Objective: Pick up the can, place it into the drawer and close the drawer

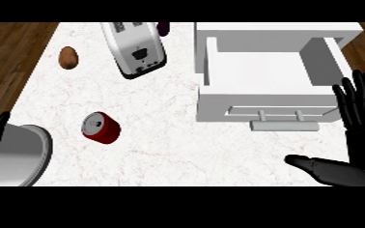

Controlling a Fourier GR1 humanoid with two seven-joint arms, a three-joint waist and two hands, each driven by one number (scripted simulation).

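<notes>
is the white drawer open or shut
Open: the white drawer is pulled out, its bare inside showing behind the grey bar handle.

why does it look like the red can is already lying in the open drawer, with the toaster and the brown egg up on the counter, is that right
Not quite. The head view shows the red can lying on the counter, left of the open drawer, whose visible inside holds nothing. The toaster and the brown egg are on the counter as you say.

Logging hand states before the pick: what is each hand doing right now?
Left hand: mostly out of sight; only a small black bit shows.
Right hand: open, holding nothing, beside the drawer.
</notes>
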